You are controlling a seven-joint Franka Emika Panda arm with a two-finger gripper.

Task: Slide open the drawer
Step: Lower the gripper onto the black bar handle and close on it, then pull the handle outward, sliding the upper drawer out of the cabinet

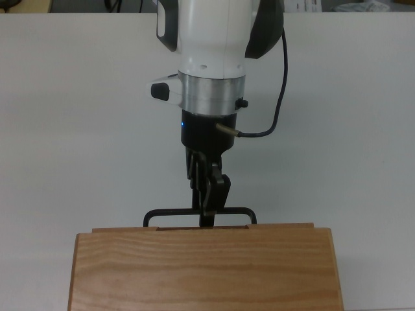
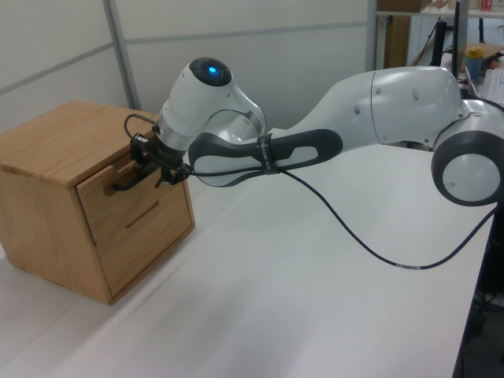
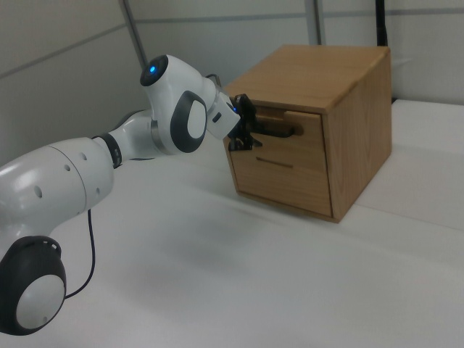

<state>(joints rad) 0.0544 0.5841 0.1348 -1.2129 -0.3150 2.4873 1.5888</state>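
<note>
White table [image 1: 78, 129] carries a light wooden drawer [image 2: 130, 189], still closed in its cabinet [image 3: 319, 69]; black fingers [image 1: 209, 194] reach its thin black handle [image 1: 240, 212] to pull, grip undeterminable.

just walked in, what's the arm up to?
The Panda arm has its gripper at the black bar handle of the drawer, near the bar's middle in the top view. The drawer sits in a wooden cabinet on the white table and looks still closed, so the pull has not visibly begun.
</note>
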